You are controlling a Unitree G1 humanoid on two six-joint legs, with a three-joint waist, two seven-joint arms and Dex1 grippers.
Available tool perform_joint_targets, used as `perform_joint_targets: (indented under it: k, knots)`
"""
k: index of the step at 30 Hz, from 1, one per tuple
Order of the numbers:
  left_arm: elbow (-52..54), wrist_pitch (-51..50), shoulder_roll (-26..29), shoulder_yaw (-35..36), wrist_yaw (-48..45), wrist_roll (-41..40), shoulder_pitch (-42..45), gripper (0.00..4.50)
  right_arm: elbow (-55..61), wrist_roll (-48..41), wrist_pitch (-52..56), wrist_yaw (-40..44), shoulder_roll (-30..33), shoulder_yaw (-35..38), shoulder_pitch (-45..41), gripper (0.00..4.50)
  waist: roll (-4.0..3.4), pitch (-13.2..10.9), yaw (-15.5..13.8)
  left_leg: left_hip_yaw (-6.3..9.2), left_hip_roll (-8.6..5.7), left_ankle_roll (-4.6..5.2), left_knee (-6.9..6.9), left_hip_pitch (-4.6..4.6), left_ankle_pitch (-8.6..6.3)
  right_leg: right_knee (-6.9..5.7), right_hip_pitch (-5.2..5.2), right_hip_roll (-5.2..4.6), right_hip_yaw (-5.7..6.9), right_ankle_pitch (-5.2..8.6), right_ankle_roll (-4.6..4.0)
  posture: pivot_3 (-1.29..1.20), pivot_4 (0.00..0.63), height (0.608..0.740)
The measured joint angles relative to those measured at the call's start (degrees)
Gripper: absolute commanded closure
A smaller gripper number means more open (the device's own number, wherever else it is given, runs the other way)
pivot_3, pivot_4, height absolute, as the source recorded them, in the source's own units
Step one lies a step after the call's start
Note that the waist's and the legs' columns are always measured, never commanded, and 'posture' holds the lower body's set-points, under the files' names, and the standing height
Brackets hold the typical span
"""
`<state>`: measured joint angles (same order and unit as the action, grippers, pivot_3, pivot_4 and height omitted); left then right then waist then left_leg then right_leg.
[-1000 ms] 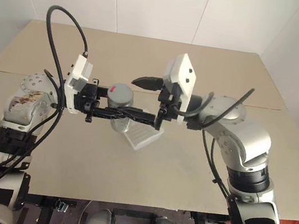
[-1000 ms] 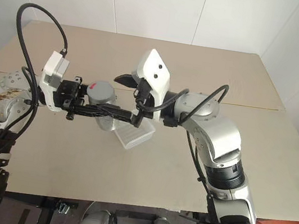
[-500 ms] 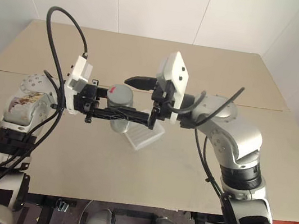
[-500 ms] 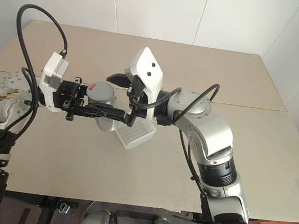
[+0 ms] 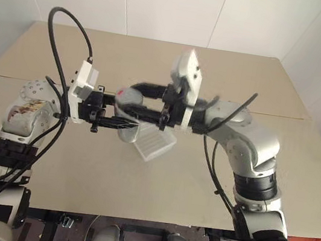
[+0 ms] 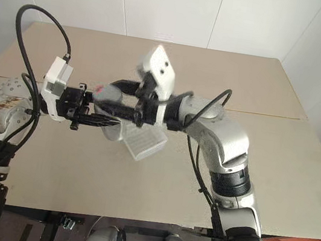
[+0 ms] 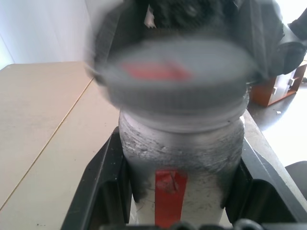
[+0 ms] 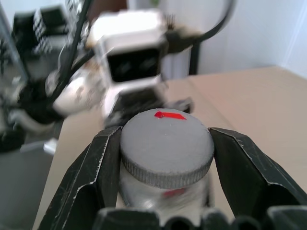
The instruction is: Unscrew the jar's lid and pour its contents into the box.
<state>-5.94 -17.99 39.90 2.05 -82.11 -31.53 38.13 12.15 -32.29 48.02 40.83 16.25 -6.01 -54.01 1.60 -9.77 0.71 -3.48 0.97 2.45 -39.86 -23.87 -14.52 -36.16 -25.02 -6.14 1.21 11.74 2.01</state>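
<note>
The silvery, crinkled jar hangs upright above the table, with my left gripper shut on its body. Its grey lid with a small red mark sits on top of the jar. My right gripper reaches in from the right, level, and is shut on the lid, one finger on each side of the rim. The translucent white box lies on the table just below and to the right of the jar. The contents are hidden inside the jar.
The beige table stretches wide around the box, with a seam running across its middle. White walls stand behind it. A black cable loops up from my left wrist.
My right gripper has moved left to the jar's top and closed its open fingers on the lid. The left gripper and the jar have kept still.
</note>
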Motion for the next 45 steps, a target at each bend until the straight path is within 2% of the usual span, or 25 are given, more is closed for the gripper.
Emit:
perform_joint_targets:
  k: [4, 9, 13, 17, 19, 21, 23, 24, 25, 28, 32, 36, 41, 45]
  knots:
    - [0.03, 0.18, 0.58, 0.53, 0.91, -0.01, -0.84, 2.47, 0.15, 2.17, -1.48, -2.83, 5.30, 4.75, 1.67, 1.73, 0.01, 0.00, -0.34, -0.01, -0.01, 0.01, 0.01, 0.00, -0.01, 0.08, 0.04, -0.02, 0.04, 0.00, 0.00, 0.00, 0.150, 0.740]
    - [0.39, 0.24, 1.09, 2.54, 4.00, -0.02, -2.31, 2.47, 3.53, 8.73, -7.65, -5.00, 11.61, 5.24, 18.18, 1.73, 0.02, 0.01, -0.24, -0.06, -0.03, 0.03, 0.05, -0.01, -0.02, 0.11, 0.01, -0.03, -0.05, 0.02, 0.03, 0.00, 0.150, 0.740]
    - [0.62, 0.32, 1.07, 3.83, 6.81, -0.01, -3.16, 2.47, 4.41, 11.27, -11.10, -9.53, 10.39, 7.94, 29.87, 1.73, 0.03, 0.02, 0.10, -0.06, -0.01, 0.03, 0.04, 0.01, -0.02, 0.09, 0.00, -0.02, -0.09, 0.02, 0.03, 0.00, 0.150, 0.740]
    - [1.20, 0.24, 1.09, 5.56, 9.66, -0.04, -5.11, 2.47, 4.47, 14.90, -14.34, -10.64, 10.44, 6.53, 40.48, 1.73, 0.03, 0.01, 0.28, -0.13, -0.02, 0.03, 0.01, 0.03, -0.02, 0.17, -0.05, -0.02, -0.24, 0.02, 0.03, 0.00, 0.150, 0.740]
    - [1.50, 0.23, 1.08, 5.58, 10.26, -0.04, -5.18, 2.47, 4.24, 16.82, -15.77, -11.19, 10.39, 5.35, 41.20, 1.73, 0.03, 0.01, 0.38, -0.16, -0.04, 0.03, -0.02, 0.09, -0.02, 0.16, -0.04, -0.02, -0.33, 0.01, 0.05, 0.00, 0.150, 0.740]
    - [2.20, 0.25, 1.08, 5.58, 10.85, -0.03, -5.34, 2.47, 4.02, 19.05, -16.18, -11.94, 10.48, 3.88, 41.18, 1.02, 0.03, 0.02, 0.27, -0.15, -0.04, 0.01, -0.02, 0.25, -0.01, 0.11, 0.06, -0.02, -0.32, 0.00, 0.05, 0.00, 0.150, 0.740]
    - [2.52, 0.25, 0.92, 5.57, 11.59, -0.02, -5.47, 2.47, 2.85, 20.84, -16.11, -12.22, 10.71, 1.87, 41.18, 0.62, 0.03, 0.02, 0.14, -0.15, -0.03, 0.00, -0.01, 0.43, 0.00, 0.09, 0.19, -0.01, -0.33, 0.00, 0.05, 0.00, 0.150, 0.740]
    - [2.65, 0.25, 0.83, 5.57, 11.89, 0.01, -5.47, 2.47, 2.27, 21.10, -15.87, -12.21, 10.72, 1.39, 41.18, 0.22, 0.04, 0.02, 0.12, -0.15, -0.03, 0.00, -0.01, 0.47, 0.00, 0.09, 0.23, -0.01, -0.33, 0.00, 0.04, 0.00, 0.150, 0.740]
    - [2.77, 0.29, 0.77, 5.56, 12.11, 0.11, -5.47, 2.47, 2.08, 21.33, -15.42, -12.14, 10.85, 1.14, 41.17, 0.02, 0.04, 0.02, 0.10, -0.15, -0.04, -0.01, -0.01, 0.49, 0.00, 0.09, 0.26, -0.01, -0.34, 0.00, 0.04, 0.00, 0.150, 0.740]
    - [2.79, 0.98, 0.54, 5.53, 13.42, 1.48, -5.51, 2.47, 2.62, 21.25, -14.03, -10.73, 13.14, 1.07, 40.48, 0.02, 0.04, 0.01, -0.06, -0.14, -0.05, 0.00, -0.01, 0.48, 0.00, 0.14, 0.29, -0.02, -0.34, 0.00, 0.05, 0.00, 0.150, 0.740]
    - [2.68, 5.24, -1.24, 5.29, 18.17, 5.91, -5.36, 2.47, 7.14, 18.00, -9.08, -5.86, 19.24, 2.72, 38.14, 0.02, 0.04, 0.01, -0.18, -0.12, -0.05, 0.01, -0.01, 0.48, -0.01, 0.17, 0.30, -0.02, -0.32, -0.01, 0.04, 0.00, 0.150, 0.740]
    - [-0.62, 15.32, -2.54, 1.46, 27.66, 18.54, -2.25, 2.47, 13.23, 8.42, 1.00, -0.35, 23.41, 6.83, 32.16, 0.02, 0.07, 0.00, -0.43, -0.08, -0.04, 0.00, -0.01, 0.60, -0.01, 0.19, 0.46, -0.01, -0.26, -0.03, 0.02, 0.00, 0.150, 0.740]
    - [-12.07, 45.96, -1.81, -8.52, 47.53, 46.70, 3.26, 2.47, 17.78, -2.54, 9.92, 6.08, 26.36, 6.76, 25.06, 0.02, 0.07, 0.00, -1.02, -0.05, -0.04, 0.04, 0.02, 0.68, -0.04, 0.38, 0.66, -0.05, -0.15, -0.04, 0.01, 0.00, 0.150, 0.740]
    - [-17.24, 63.54, 1.73, -18.24, 67.81, 72.50, 9.67, 2.47, 17.61, -4.48, 10.11, 10.16, 29.13, 4.52, 22.02, 0.02, 0.08, 0.00, -1.49, -0.13, -0.12, 0.12, -0.01, 0.51, -0.08, 0.41, 0.56, -0.17, -0.12, -0.09, 0.08, 0.00, 0.150, 0.740]
